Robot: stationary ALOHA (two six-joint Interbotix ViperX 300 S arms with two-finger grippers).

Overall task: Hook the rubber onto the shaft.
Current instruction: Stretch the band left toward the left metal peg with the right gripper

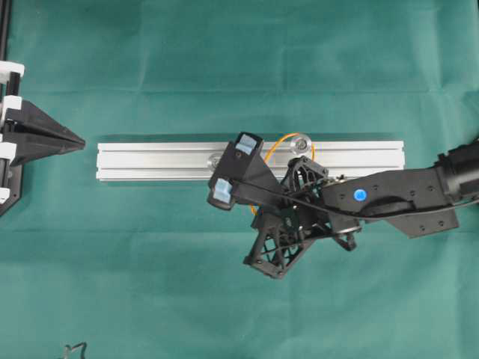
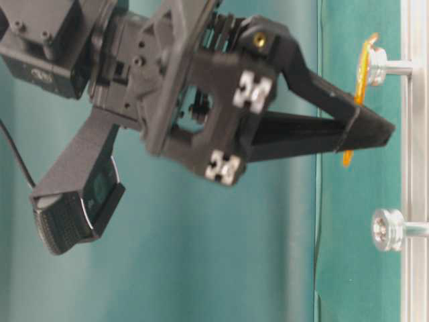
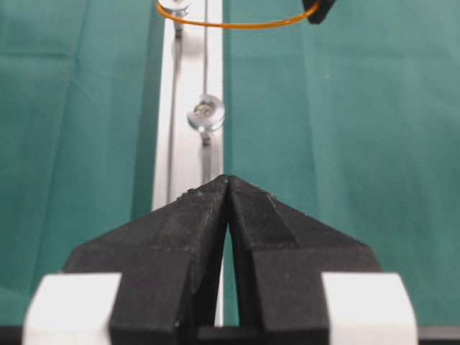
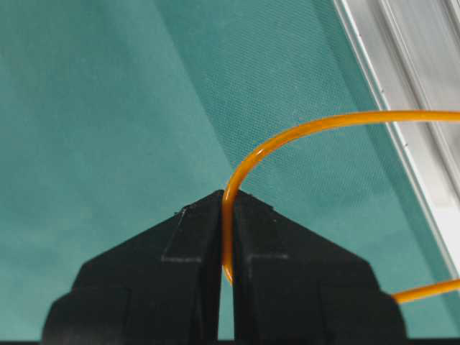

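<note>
- My right gripper (image 4: 226, 215), matte black, is clamped on the thin orange rubber (image 4: 302, 129).
- Its loop curves over the ribbed silver rail (image 1: 165, 161).
- My left gripper (image 3: 228, 188) is pressed together, holding nothing.

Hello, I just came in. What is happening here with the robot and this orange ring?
The right hand is shut on the orange rubber band, holding it up by the silver rail. The band's far side looks caught around one metal post; the second post is bare. The left hand rests shut at the rail's end, holding nothing.
</note>
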